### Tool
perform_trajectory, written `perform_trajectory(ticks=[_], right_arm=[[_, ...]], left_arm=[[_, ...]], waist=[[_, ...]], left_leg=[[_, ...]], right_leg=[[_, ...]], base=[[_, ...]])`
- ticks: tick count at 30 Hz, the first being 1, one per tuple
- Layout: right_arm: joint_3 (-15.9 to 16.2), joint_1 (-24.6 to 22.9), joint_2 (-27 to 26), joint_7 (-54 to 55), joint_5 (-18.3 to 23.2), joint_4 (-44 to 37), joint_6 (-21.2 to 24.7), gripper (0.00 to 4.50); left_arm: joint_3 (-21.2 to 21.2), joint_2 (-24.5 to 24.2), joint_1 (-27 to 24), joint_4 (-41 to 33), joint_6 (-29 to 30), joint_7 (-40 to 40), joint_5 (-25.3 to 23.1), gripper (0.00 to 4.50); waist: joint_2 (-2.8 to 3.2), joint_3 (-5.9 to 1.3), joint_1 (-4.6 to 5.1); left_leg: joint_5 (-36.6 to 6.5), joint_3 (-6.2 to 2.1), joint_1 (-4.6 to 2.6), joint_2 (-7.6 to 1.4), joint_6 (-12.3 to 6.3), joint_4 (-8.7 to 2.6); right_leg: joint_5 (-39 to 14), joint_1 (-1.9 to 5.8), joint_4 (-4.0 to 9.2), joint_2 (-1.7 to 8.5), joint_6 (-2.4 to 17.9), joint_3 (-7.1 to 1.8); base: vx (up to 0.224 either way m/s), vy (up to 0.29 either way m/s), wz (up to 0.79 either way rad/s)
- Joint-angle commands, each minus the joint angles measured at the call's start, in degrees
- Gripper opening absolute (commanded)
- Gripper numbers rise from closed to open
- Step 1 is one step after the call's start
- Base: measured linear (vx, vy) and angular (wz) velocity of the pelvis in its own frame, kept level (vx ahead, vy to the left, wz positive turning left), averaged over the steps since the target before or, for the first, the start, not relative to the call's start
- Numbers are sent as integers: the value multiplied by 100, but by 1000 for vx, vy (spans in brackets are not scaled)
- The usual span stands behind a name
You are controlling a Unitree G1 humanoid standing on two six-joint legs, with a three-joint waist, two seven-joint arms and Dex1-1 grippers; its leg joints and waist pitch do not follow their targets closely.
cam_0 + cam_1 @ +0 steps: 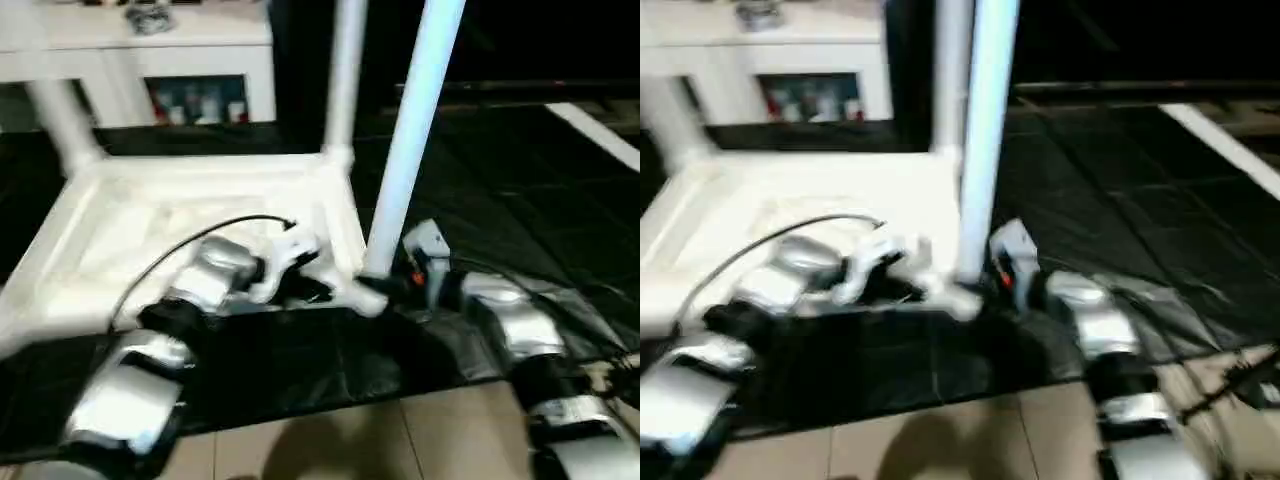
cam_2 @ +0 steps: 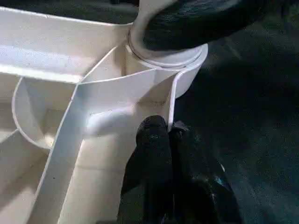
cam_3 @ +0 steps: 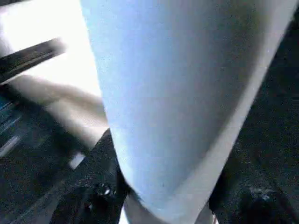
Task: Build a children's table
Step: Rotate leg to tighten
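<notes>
The children's table lies upside down on a black mat, its white ribbed underside point(image 1: 120, 240) facing up. Two legs stand in its far corners, one on the left point(image 1: 60, 120) and one on the right point(image 1: 345, 80). A third leg point(image 1: 412, 130) rises a little tilted from the near right corner socket point(image 2: 168, 56). My right gripper point(image 1: 388, 286) is closed around the base of this leg, one black finger point(image 3: 100, 186) on each side. My left gripper point(image 2: 170, 135) is shut on the top's thin rim, right beside that socket.
A white cabinet point(image 1: 150, 55) with coloured items in its opening stands behind the table. The black mat point(image 1: 500, 180) spreads to the right, where a white strip point(image 1: 600, 130) lies. Tiled floor point(image 1: 400, 430) shows in front. A black cable point(image 1: 180, 250) arcs over my left forearm.
</notes>
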State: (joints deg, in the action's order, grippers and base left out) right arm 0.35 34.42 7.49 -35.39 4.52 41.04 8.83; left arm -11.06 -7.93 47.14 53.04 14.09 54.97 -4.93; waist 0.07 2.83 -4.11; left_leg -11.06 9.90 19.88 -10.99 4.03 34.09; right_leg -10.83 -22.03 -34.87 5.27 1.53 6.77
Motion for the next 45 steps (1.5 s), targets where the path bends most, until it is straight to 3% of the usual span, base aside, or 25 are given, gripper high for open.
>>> perform_trajectory(ticks=[1,3,4,8,10,11,16,17,18,19,20,24,25,28,30,31,35,36,39,44,45], right_arm=[[407,159,-700,664,-33,430,259,198],[363,233,-801,910,-34,521,297,197],[343,307,-875,1148,-68,602,315,197],[90,451,-1141,1673,-118,604,303,197],[55,436,-1150,1631,-94,518,286,266],[6,435,-1170,1634,-84,499,282,266],[43,395,-1098,1628,-68,417,214,311],[51,402,-1096,1661,-57,426,192,316],[52,395,-1072,1620,-39,405,163,316],[53,382,-1042,1558,-17,370,129,344],[53,382,-1042,1558,-17,370,129,344],[31,217,-886,1026,52,-40,22,388],[47,128,-784,791,110,-244,72,399],[149,-36,-559,318,196,-586,136,409],[201,-141,-390,-32,312,-826,213,442],[210,-177,-315,-173,365,-917,252,445],[278,-258,-45,-696,455,-1127,301,449],[341,-324,148,-1054,486,-1279,313,449],[402,-373,444,-1605,551,-1447,364,449],[758,-445,1054,-2804,676,-1792,547,449],[891,-415,1218,-3208,705,-1798,610,449]], left_arm=[[128,670,184,166,65,-903,293,0],[202,744,230,224,44,-1131,301,0],[252,793,269,259,22,-1299,303,0],[342,805,350,255,14,-1486,244,0],[275,677,296,158,-1,-1303,183,0],[244,587,260,87,-43,-1160,134,0],[209,399,234,-51,-54,-866,150,0],[216,382,236,-56,-48,-849,154,0],[216,349,234,-58,-64,-796,158,0],[215,303,228,-65,-86,-720,162,0],[215,303,228,-65,-86,-720,162,0],[226,179,181,-151,-116,-482,204,0],[210,113,133,-207,-166,-296,227,0],[180,-13,42,-352,-202,48,285,0],[120,-117,-22,-468,-254,339,318,0],[86,-167,-57,-538,-275,491,335,0],[-20,-320,-145,-726,-348,953,377,0],[-77,-411,-180,-801,-376,1184,375,0],[-197,-588,-265,-928,-484,1639,375,0],[-471,-906,-447,-1235,-570,2369,370,0],[-574,-1012,-507,-1363,-533,2615,378,0]], waist=[[-50,-302,21],[-35,-308,24],[-81,-323,34],[-55,-336,37],[-50,-339,34],[9,-334,46],[-6,-341,86],[61,-342,77],[33,-342,103],[53,-343,104],[53,-343,104],[67,-383,96],[72,-387,80],[76,-400,59],[78,-387,38],[56,-387,33],[83,-385,-2],[52,-383,-26],[65,-374,-100],[68,-382,-209],[41,-380,-218]], left_leg=[[-1590,-109,-32,-206,16,-450],[-1507,-102,-13,-198,-112,-442],[-1288,-90,16,-198,-182,-436],[-1052,-75,18,-219,-258,-447],[-1013,-74,25,-221,-298,-452],[-1039,-80,39,-217,-298,-458],[-1062,-82,40,-224,-268,-460],[-1054,-92,36,-229,-254,-463],[-1061,-86,47,-231,-249,-463],[-1075,-89,44,-231,-251,-465],[-1075,-89,44,-231,-251,-465],[-807,-83,60,-231,-355,-426],[-625,-79,70,-236,-487,-410],[-556,-73,66,-248,-595,-395],[-601,-69,61,-256,-619,-398],[-640,-62,64,-248,-643,-396],[-611,-60,58,-273,-622,-392],[-609,-55,59,-264,-599,-389],[-645,-43,52,-282,-573,-388],[-640,-43,54,-300,-547,-379],[-630,-41,58,-297,-542,-380]], right_leg=[[-2678,208,640,444,780,-314],[-2634,219,651,448,754,-329],[-2377,225,606,438,785,-345],[-1746,234,551,430,965,-366],[-1591,253,531,426,1004,-369],[-1576,265,534,431,1008,-365],[-1505,272,522,424,1056,-370],[-1447,271,511,433,1083,-371],[-1329,273,508,418,1116,-372],[-1251,277,499,416,1158,-371],[-1251,277,499,416,1158,-371],[-607,306,415,414,1335,-385],[-205,305,373,405,1445,-383],[28,306,342,416,1568,-378],[35,305,343,413,1596,-380],[8,312,348,411,1595,-382],[-67,287,344,418,1600,-381],[-109,300,342,414,1588,-380],[-266,279,353,412,1507,-385],[-247,277,328,413,1472,-387],[-265,272,325,417,1468,-388]], base=[[0,0,0],[0,0,0],[0,0,0],[0,0,0],[0,0,0],[0,0,0],[0,0,0],[0,0,0],[0,0,0],[0,0,0],[0,0,0],[0,0,0],[0,0,0],[0,0,0],[0,0,0],[0,0,0],[0,0,0],[0,0,0],[0,0,0],[0,0,0],[0,0,0]])
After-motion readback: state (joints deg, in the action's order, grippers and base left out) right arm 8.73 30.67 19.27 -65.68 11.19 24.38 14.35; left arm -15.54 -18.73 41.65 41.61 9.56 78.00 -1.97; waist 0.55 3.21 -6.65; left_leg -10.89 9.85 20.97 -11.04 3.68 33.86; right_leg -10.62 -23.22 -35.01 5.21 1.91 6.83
